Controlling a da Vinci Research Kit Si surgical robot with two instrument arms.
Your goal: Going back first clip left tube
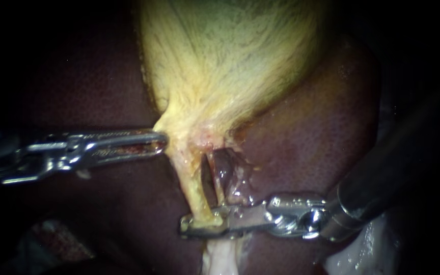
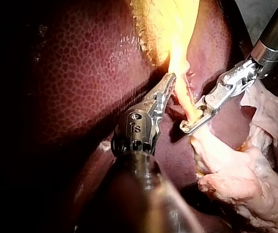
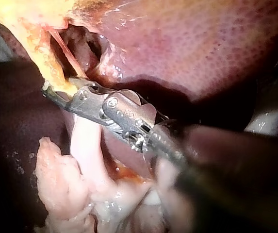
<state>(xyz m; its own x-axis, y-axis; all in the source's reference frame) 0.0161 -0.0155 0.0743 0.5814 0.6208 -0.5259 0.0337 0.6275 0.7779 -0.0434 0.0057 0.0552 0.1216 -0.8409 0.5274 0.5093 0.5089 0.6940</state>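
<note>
Between the slim steel jaws of my right instrument [image 1: 189,227], which comes in from the right, the yellowish left tube [image 1: 194,196] is pinched from both sides at its lower end. Just beside it runs a thinner pale tube [image 1: 219,188], with a dark gap between them. Higher up, my left instrument [image 1: 163,140], its jaws pressed together, touches the neck of the yellow, veined gallbladder [image 1: 225,56]. Dark red liver [image 1: 311,137] lies around.

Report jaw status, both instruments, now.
Left instrument: shut on the gallbladder edge.
Right instrument: shut on the left tube.
</note>
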